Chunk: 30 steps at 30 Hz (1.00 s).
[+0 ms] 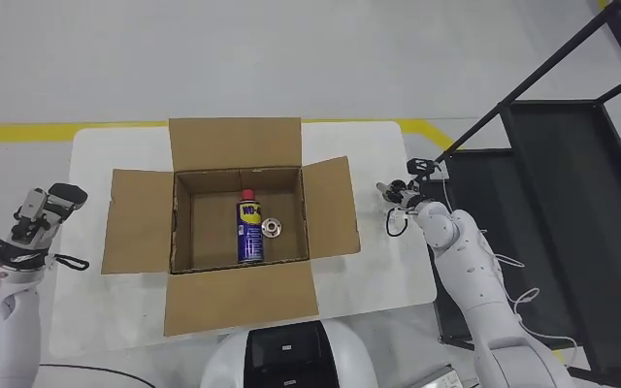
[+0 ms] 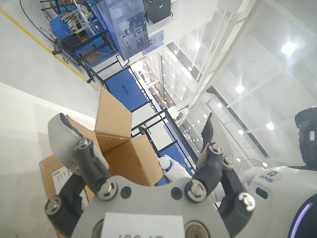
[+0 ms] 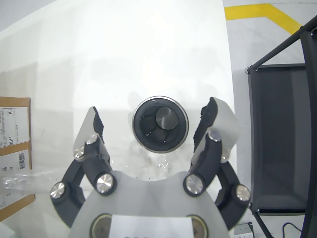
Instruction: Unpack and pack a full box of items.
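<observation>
1 open cardboard box (image 1: 136, 233) sits mid-table (image 1: 369, 281), nearer the far edge, with all 4 flaps folded out flat. 2 items are inside. A blue and yellow spray can (image 1: 250, 228) lies on the box floor near the middle, its red cap toward the box's far wall. A small round metal piece (image 1: 272, 228) lies just beside the can, on the side toward the table's right edge.

The left gripper (image 1: 44, 209) is at the table's left edge, well apart from the box. In its wrist view the left gripper (image 2: 135, 122) is spread wide with nothing between the pads, and it points up across the box (image 2: 118, 149) into the room.

The right gripper (image 1: 398, 194) is at the table's right edge, past the box's right flap. In its wrist view the right gripper (image 3: 152, 106) is wide open over a round black part (image 3: 159, 125) with a metal rim. The part stands upright on the table near the right edge. The fingers (image 3: 97, 122) stand 1 on each side of the part, apart from it and not touching. Clear plastic (image 3: 17, 178) lies by the box flap (image 3: 14, 125).

A dark rack (image 1: 524, 194) stands just off the table's right edge. A yellow line (image 1: 58, 129) runs on the floor behind the far edge.
</observation>
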Available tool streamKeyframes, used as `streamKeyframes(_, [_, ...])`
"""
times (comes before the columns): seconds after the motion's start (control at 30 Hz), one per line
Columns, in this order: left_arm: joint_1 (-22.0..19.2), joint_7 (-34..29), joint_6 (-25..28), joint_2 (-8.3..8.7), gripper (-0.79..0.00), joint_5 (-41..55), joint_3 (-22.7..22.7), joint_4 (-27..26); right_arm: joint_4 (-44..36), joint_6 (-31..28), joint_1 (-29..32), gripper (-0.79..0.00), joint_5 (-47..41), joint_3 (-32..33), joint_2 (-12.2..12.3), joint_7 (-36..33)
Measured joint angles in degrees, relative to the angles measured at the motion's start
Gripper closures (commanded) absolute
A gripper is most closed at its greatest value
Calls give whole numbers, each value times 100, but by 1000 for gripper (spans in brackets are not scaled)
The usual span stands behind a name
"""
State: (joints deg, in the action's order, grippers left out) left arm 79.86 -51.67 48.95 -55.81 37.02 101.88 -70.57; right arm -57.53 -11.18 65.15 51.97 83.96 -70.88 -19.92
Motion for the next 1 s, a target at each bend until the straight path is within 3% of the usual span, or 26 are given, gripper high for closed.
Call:
streamKeyframes(0.03, [0, 0, 0, 0, -785, 0, 0, 0, 41, 21, -12, -6, -14, -6, -2, 22])
streamKeyframes(0.07, [0, 0, 0, 0, -785, 0, 0, 0, 93, 47, -25, 0, -16, -16, -4, 43])
streamKeyframes(0.33, [0, 0, 0, 0, -785, 0, 0, 0, 206, 86, -55, 0, -94, -51, -5, 84])
streamKeyframes(0.57, [0, 0, 0, 0, -785, 0, 0, 0, -558, -73, 353, 0, -288, 91, 33, 267])
streamKeyframes(0.73, [0, 0, 0, 0, -785, 0, 0, 0, -1850, -61, 949, 0, -323, 343, 89, 451])
streamKeyframes(1.0, [0, 0, 0, 0, -785, 0, 0, 0, -5077, -363, 2243, 0, -380, 623, 157, 328])
